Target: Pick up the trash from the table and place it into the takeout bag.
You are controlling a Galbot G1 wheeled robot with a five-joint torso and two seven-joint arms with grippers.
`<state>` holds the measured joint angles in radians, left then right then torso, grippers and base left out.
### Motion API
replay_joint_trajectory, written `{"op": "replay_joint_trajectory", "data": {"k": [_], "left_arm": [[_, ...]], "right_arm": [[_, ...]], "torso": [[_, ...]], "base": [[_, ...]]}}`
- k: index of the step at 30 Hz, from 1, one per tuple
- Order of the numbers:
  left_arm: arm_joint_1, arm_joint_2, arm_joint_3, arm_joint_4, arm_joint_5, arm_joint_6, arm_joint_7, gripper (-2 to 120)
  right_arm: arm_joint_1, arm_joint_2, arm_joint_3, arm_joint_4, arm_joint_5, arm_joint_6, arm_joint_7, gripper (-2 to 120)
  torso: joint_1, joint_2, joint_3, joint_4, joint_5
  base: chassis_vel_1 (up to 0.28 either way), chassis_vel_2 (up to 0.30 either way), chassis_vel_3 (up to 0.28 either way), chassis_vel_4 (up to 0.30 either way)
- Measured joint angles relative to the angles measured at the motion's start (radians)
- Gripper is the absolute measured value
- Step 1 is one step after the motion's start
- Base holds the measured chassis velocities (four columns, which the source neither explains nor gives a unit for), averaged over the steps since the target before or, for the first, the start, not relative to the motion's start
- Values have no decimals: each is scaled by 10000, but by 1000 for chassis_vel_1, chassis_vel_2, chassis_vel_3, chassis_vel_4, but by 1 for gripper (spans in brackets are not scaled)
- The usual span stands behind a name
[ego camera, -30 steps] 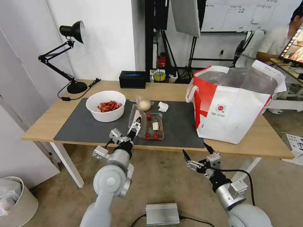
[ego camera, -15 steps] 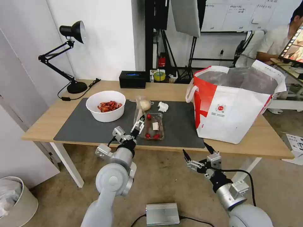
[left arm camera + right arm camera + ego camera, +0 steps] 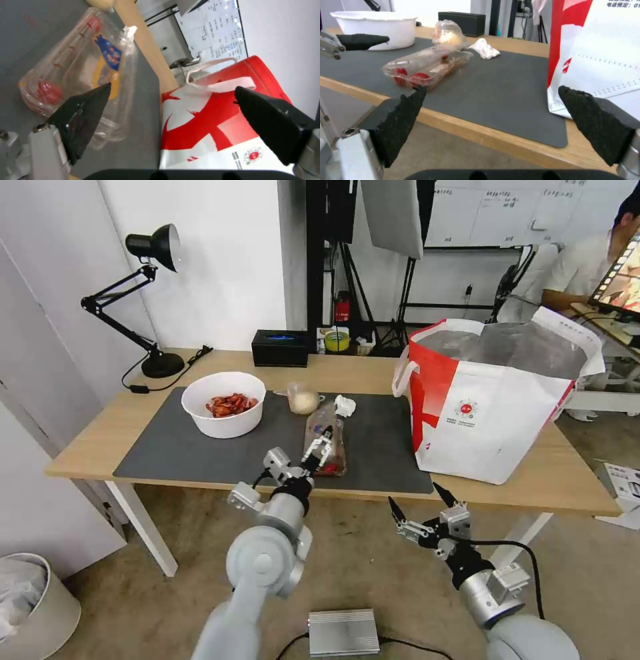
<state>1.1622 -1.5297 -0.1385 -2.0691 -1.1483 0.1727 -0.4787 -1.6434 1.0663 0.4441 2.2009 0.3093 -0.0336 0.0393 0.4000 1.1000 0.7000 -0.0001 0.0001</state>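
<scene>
Nearest the robot, the right gripper (image 3: 421, 508) is hanging just in front of the table (image 3: 87, 443) edge, jaws spread and holding nothing. The left gripper (image 3: 321, 442) is hovering over the near end of the clear tomato tray (image 3: 327, 430), jaws released on either side of it, not gripping. The tray's lid is lying ajar over the tomatoes. Beyond it, the cup with the beige lump (image 3: 303, 399), the crumpled tissue (image 3: 344, 405) and the bowl of red shells (image 3: 225, 403) are all sitting on the grey mat (image 3: 173, 447). The takeout bag (image 3: 487, 400) is standing open to the right. Judging by this, all 4 pieces are still waiting to be bagged.
</scene>
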Motion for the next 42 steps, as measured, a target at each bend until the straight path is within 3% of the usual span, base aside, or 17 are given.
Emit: {"op": "replay_joint_trajectory", "data": {"k": [7,12,14,16,18,20,22,24,26,32,42], "left_arm": [[-95,608,33,-18,1183,79,151,100],[-395,1580,17,112,2078,99,539,100],[-578,2226,50,224,2830,89,958,97],[-616,2387,77,258,3082,84,1091,97],[-784,3151,209,473,4383,-17,1782,87],[-825,3320,240,530,4677,-68,1972,86],[-1028,4043,405,756,5743,-316,2725,74],[-1072,4179,441,802,5897,-377,2859,71],[-1267,4713,641,984,6483,-612,3428,59],[-1662,5303,1073,1434,7157,-862,4113,38],[-2988,5844,2279,2290,6955,-892,4586,7]], "right_arm": [[5,-63,-8,68,37,1,8,100],[30,-121,-13,113,88,1,17,100],[22,-167,-16,135,143,1,21,100],[24,-182,-17,138,157,1,24,100],[61,-235,-18,145,213,-3,39,100],[75,-246,-19,149,227,-9,42,100],[145,-279,-20,175,329,-50,65,100],[159,-283,-20,179,352,-58,70,100],[233,-302,-10,182,487,-95,76,100],[378,-323,52,177,752,-215,107,100],[533,-356,77,104,1132,-321,200,100]], "torso": [[0,0,0,1,-1],[0,0,0,1,-2],[0,0,0,2,-3],[0,0,0,1,-3],[0,0,0,1,-2],[0,0,0,2,-4],[0,0,0,1,-3],[0,0,0,1,-3],[0,0,0,1,-3],[0,0,1,0,-3],[0,0,1,2,-1]], "base": [[0,0,0,0],[0,0,0,0],[0,0,0,0],[0,0,0,0],[0,0,0,0],[0,0,0,0],[0,0,0,0],[0,0,0,0],[0,0,0,0],[0,0,0,0],[0,0,0,0]]}}
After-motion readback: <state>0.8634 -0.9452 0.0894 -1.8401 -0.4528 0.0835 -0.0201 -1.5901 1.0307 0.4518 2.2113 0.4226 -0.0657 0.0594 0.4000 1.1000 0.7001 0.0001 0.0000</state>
